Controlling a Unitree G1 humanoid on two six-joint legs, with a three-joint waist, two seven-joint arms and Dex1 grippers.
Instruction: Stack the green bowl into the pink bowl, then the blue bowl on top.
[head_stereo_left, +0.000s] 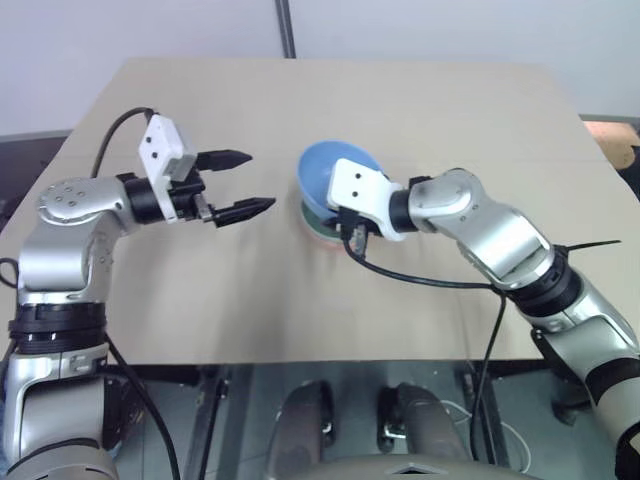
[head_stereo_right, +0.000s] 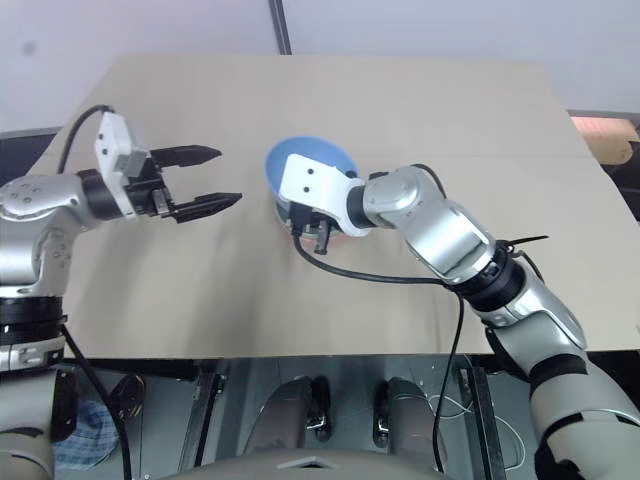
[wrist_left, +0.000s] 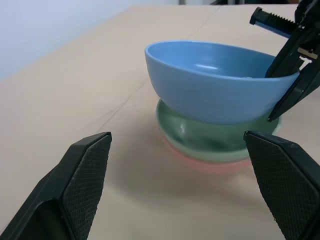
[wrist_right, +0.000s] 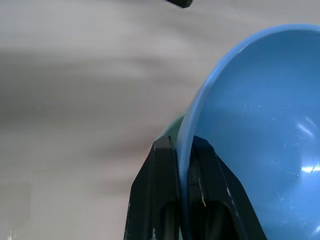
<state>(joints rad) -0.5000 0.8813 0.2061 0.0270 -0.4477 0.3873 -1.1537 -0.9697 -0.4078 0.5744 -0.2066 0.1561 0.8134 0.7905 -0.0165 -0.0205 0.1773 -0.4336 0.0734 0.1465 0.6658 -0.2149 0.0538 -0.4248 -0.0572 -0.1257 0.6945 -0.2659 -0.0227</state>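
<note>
The blue bowl (wrist_left: 215, 85) sits slightly tilted on top of the green bowl (wrist_left: 210, 136), which is nested in the pink bowl (wrist_left: 212, 165). The stack stands near the middle of the table. My right gripper (wrist_right: 184, 144) is shut on the blue bowl's rim, one finger inside and one outside, at the side nearer me. My left gripper (head_stereo_left: 260, 180) hangs open a short way to the left of the stack, pointing at it, with nothing between its fingers. In the head views my right wrist covers most of the green and pink bowls.
The tan table (head_stereo_left: 420, 100) is bare around the stack, with wide room on every side. Its front edge runs just below my arms. A black cable (head_stereo_left: 430, 282) loops from my right wrist over the table's front part.
</note>
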